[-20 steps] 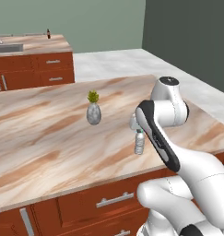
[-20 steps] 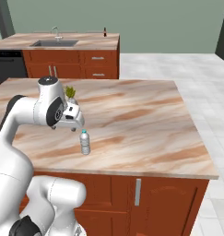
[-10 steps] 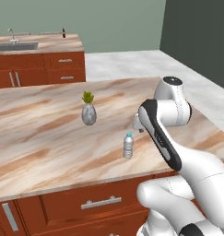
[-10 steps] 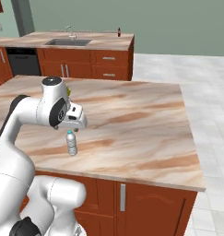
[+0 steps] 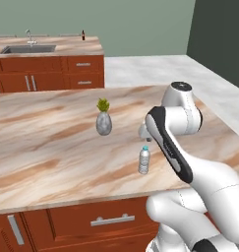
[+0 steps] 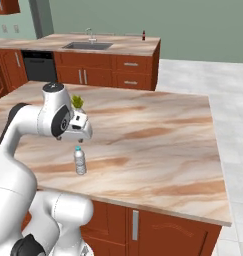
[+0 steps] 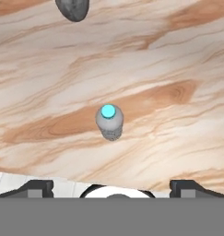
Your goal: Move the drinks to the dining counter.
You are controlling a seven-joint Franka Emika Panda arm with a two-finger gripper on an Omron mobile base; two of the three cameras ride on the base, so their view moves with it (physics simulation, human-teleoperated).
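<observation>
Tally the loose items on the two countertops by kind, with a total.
Water bottle: 1
Cola bottle: 1
Vase with plant: 1
Total: 3

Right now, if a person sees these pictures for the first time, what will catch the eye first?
First, the big white arm bending over the marble island top, its open gripper hanging above a small clear water bottle with a blue cap, upright near the front edge. Next, the grey vase with a green plant stands farther back, and a dark cola bottle stands on the far counter with the sink.
</observation>
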